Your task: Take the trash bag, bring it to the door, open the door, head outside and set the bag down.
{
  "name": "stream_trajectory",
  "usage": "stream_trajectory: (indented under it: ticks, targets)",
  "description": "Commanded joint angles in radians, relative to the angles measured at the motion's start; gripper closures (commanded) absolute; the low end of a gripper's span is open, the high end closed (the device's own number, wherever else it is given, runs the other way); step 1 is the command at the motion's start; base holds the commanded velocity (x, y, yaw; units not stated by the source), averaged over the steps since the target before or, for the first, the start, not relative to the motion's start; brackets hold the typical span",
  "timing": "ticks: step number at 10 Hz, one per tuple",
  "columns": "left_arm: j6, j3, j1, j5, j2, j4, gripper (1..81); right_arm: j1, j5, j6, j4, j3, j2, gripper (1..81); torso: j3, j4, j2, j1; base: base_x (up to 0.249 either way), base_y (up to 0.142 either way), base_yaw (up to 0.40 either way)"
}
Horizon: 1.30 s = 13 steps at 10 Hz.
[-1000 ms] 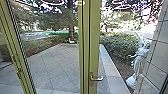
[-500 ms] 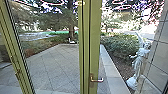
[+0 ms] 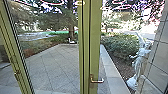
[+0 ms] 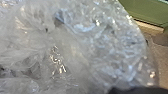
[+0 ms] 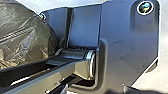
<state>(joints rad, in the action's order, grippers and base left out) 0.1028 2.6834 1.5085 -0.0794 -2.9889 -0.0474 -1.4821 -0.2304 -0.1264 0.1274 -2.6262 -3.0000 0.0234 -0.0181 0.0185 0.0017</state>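
I cannot tell whether either claw is open or closed. The translucent trash bag (image 4: 82, 47) lies close before the left wrist, presumably carried low to spare my forward sight. Ahead, the glazed door (image 3: 95, 37) appears shut, lever handle (image 3: 96, 80) along its edge, paved terrace (image 3: 53, 62) beyond.

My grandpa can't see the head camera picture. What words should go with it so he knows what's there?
A green-framed glass door with a metal lever handle looks out on a paved yard. Beyond the paving are a tree and green bushes; a pale statue stands towards the picture's right, near a tiled wall.
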Motion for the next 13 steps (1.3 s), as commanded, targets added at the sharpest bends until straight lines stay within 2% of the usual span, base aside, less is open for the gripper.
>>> stream_trajectory:
  ticks: [1,4,5,6,9,11,13]
  targets:
    - [0.011,-0.004,-0.060,0.046,0.007,0.014,81.1,0.059,-0.063,-0.002,0.009,0.050,0.025,1.0,0.000,0.000,0.000,0.000,0.000,0.000,0.000]
    - [0.011,-0.031,-0.055,0.065,0.033,0.009,81.1,0.058,-0.047,-0.001,0.018,0.200,0.126,1.0,0.000,0.000,0.000,0.000,0.000,0.000,0.000]
    - [0.009,-0.072,-0.055,0.079,0.054,0.008,81.1,0.052,-0.031,0.001,0.018,0.312,0.196,1.0,0.000,0.000,0.000,0.000,0.000,0.000,0.000]
    - [0.009,-0.135,-0.053,0.079,0.086,0.006,81.1,0.045,0.014,0.001,0.018,0.416,0.259,1.0,0.000,0.000,0.000,0.000,0.000,0.000,0.000]
    - [0.008,-0.353,-0.052,0.079,0.200,0.004,81.1,0.047,0.108,0.002,0.009,0.767,0.487,1.0,0.000,0.000,0.000,0.000,0.000,0.000,0.000]
    - [0.009,-0.369,-0.052,0.079,0.208,0.009,81.1,0.052,0.149,0.002,0.011,0.958,0.635,1.0,0.000,0.000,0.000,0.000,0.000,0.000,0.000]
    - [0.008,-0.376,-0.044,0.092,0.224,0.008,81.1,0.050,0.168,0.001,0.006,1.057,0.731,1.0,0.000,0.000,0.000,0.000,0.000,0.000,0.000]
